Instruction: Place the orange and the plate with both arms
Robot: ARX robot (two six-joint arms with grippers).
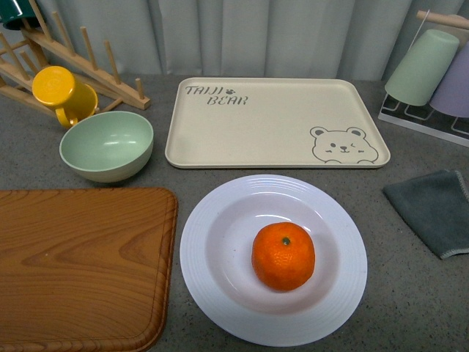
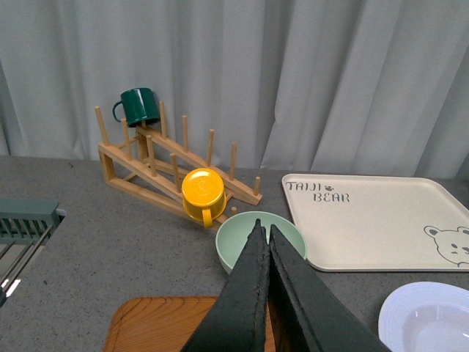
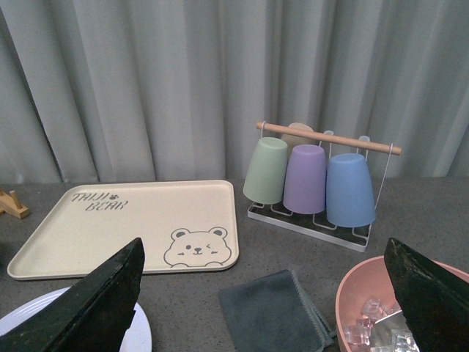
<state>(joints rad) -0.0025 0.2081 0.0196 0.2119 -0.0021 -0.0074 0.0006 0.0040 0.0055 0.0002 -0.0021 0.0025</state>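
Observation:
The orange [image 1: 283, 256] sits in the well of the white ridged plate [image 1: 209, 293], which lies on the grey counter in front of the beige bear tray. Neither arm shows in the front view. In the left wrist view my left gripper [image 2: 263, 226] is shut and empty, its tips over the pale green bowl, with the plate's rim [image 2: 410, 308] off to one side. In the right wrist view my right gripper [image 3: 267, 253] is open wide and empty, above a grey cloth, with a sliver of the plate [image 3: 139, 334] beside one finger. The orange is hidden in both wrist views.
The beige bear tray [image 1: 220, 139] lies behind the plate. A green bowl [image 1: 107, 145], a yellow mug [image 1: 62, 92] on a wooden rack and a wooden board [image 1: 80, 264] are at the left. A grey cloth [image 1: 432, 209], cup rack [image 1: 432, 73] and pink bowl of ice [image 3: 366, 315] are at the right.

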